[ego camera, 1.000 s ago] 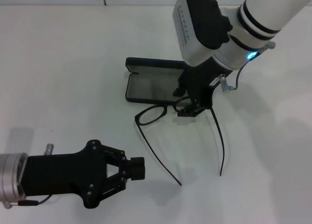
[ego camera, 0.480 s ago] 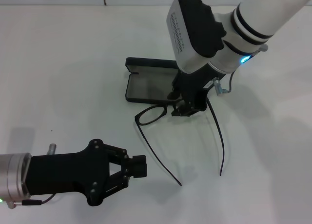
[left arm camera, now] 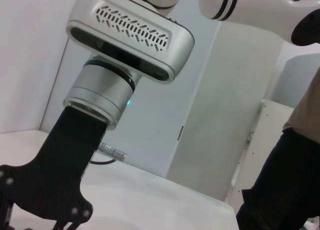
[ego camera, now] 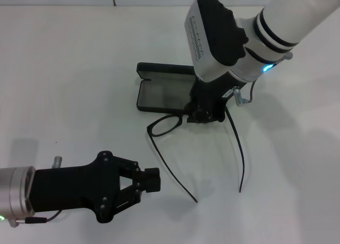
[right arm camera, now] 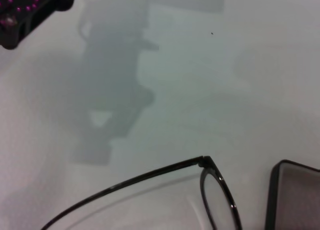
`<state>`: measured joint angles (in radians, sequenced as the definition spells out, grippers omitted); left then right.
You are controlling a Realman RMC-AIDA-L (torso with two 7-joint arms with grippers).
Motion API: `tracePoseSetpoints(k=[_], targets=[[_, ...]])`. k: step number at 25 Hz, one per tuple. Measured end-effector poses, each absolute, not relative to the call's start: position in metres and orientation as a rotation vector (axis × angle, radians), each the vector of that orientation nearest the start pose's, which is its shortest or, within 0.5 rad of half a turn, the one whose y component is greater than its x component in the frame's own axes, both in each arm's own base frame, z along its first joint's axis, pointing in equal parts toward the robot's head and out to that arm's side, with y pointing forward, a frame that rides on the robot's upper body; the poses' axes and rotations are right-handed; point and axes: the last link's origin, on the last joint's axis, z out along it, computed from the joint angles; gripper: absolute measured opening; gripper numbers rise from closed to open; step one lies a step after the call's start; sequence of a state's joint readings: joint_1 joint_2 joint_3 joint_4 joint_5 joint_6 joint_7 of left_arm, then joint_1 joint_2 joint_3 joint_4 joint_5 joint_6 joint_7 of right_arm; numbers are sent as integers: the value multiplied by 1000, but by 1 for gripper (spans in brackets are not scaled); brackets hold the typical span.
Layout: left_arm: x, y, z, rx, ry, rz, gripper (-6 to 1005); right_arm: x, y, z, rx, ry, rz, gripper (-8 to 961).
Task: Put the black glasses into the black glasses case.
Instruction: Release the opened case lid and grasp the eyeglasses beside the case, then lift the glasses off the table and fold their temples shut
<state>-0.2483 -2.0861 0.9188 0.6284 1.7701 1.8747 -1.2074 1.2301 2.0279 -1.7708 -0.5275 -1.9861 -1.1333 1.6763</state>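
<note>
The right gripper [ego camera: 204,115] is down over the bridge of the black glasses [ego camera: 170,125], its jaws hidden under the wrist, so whether they grip the frame cannot be told. The glasses lie on the white bench [ego camera: 79,68], temple arms unfolded, just in front of the open black glasses case [ego camera: 159,92]. The left gripper [ego camera: 151,181] hovers well apart, jaws closed on nothing.
</note>
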Motion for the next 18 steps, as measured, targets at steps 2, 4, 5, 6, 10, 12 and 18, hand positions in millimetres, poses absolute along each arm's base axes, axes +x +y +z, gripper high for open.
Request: tracePoseSetpoints(k=[2, 4, 5, 6, 10, 12, 18], targets=[[-280, 217, -13, -2859, -587, -1087, 100, 75, 402, -109, -3066, -468, -474, 262], [-280, 216, -13, -2856, -591, -1088, 100, 78, 401, -109, -3066, -482, -463, 219], [-281, 216, -13, -2853, -593, -1090, 100, 79, 400, -109, -3064, -498, -445, 197], [-281, 216, -13, -2851, -595, -1091, 100, 81, 398, -109, -3062, -513, -430, 176], [-282, 215, -13, -2845, -599, -1094, 99, 84, 391, -105, -3063, -520, -358, 89], [-281, 213, -11, -2835, -601, -1111, 98, 83, 386, -99, -3070, -491, -293, 61], [-278, 203, 6, -2727, -545, -1288, 97, 86, 372, -55, -2994, -384, 31, 20]])
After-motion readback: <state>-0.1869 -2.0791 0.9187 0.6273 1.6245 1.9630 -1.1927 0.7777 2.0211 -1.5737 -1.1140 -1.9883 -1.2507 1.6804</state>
